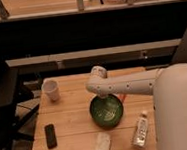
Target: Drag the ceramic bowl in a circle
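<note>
One ceramic bowl [104, 119], one tool [108, 100] over it

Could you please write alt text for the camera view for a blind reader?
A white robot arm holds its tool at a green bowl on a wooden table. Nearby are a white cup, black remote, cloth and bottle.

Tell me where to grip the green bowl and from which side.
Grip the bowl by its far rim, coming from above and pinching the wall. It stands upright with an open mouth and looks too wide to span whole. The gripper hangs right over that rim.
</note>
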Controlling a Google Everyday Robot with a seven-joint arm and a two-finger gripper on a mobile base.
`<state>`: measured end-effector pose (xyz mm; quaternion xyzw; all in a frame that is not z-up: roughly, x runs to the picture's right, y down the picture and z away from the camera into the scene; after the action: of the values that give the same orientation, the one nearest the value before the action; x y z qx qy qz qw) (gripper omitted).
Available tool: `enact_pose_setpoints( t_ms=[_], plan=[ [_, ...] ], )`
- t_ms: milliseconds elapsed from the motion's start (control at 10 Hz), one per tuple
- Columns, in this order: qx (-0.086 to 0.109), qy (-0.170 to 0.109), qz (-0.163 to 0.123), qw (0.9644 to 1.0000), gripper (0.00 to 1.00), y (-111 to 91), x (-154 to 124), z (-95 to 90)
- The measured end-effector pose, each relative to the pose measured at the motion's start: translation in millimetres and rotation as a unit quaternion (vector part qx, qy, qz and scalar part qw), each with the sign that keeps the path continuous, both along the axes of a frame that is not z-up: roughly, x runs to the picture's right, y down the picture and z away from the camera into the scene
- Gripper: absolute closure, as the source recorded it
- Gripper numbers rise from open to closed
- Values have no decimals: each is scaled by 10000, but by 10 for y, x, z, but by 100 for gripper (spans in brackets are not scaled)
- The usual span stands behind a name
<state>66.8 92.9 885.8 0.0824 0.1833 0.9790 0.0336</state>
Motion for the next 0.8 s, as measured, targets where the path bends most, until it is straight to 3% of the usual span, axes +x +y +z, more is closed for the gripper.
enact_pose_setpoints(
  t_ms=[800],
  plan=[
    [16,12,-233,9997,99,-130,-85,53]
  ],
)
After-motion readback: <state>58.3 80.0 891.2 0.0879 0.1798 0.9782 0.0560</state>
